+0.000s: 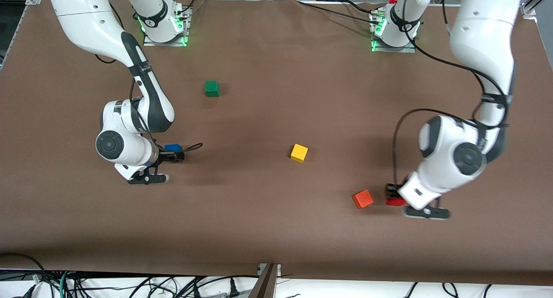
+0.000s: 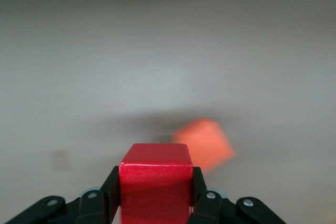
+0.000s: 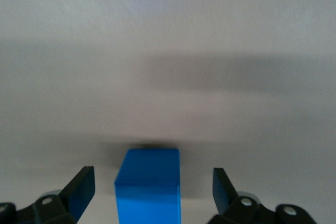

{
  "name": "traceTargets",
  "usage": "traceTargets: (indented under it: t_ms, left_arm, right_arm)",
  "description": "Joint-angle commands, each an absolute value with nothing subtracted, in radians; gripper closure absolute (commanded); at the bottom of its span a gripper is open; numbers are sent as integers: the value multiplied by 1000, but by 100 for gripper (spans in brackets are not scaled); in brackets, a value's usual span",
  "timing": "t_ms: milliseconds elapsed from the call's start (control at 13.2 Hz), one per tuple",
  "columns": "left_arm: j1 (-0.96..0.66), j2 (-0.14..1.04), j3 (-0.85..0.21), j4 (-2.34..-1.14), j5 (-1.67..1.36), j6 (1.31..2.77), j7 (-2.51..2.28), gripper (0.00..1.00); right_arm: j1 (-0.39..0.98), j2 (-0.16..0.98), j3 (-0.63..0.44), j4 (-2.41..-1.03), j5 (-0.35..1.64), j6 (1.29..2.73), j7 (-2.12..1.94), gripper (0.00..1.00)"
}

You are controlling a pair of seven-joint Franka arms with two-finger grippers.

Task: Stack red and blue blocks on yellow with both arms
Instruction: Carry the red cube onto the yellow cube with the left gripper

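Note:
The yellow cube (image 1: 299, 153) sits on the brown table near the middle. My left gripper (image 1: 394, 198) is raised above the table toward the left arm's end, shut on the red block (image 1: 392, 201), which fills the space between its fingers in the left wrist view (image 2: 155, 182). My right gripper (image 1: 173, 153) is low at the table toward the right arm's end, open around the blue block (image 1: 173, 147). In the right wrist view the blue block (image 3: 148, 184) stands between the spread fingers (image 3: 81, 187) with gaps on both sides.
An orange cube (image 1: 363, 199) lies on the table right beside the red block, toward the middle; it also shows in the left wrist view (image 2: 206, 143). A green cube (image 1: 211, 88) sits farther from the front camera, near the right arm's base.

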State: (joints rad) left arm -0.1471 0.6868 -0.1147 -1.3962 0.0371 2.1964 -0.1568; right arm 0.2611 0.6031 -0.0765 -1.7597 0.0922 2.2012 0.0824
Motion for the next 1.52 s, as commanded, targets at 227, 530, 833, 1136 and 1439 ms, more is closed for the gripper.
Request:
traceTargets:
  t_ms: [227,530,833,1136,1439]
  left_arm:
    - [-308,661,-78,-1413,25,2180,-388,100]
    - [-440,663,-87,-1413,37,2178,-549,100]
    - [-544,699,-86,-1422,46,2180,-540,100]
    - [-595,716,-89,-1437,172,2180,-464,100]
    - [-609,739,-87,-1437,181,2191,-445,100]
  right_arm:
    - [259,506,-75,-1924,107,2290,94,33]
    - [259,509,-74,-1918,107,2295,95,54]
    - [261,494,-75,-1780,106,2177,95,67]
    - [262,502,-75,-1528,107,1898,97,67]
    - [287,506,-75,-1431,109,1807,171,67]
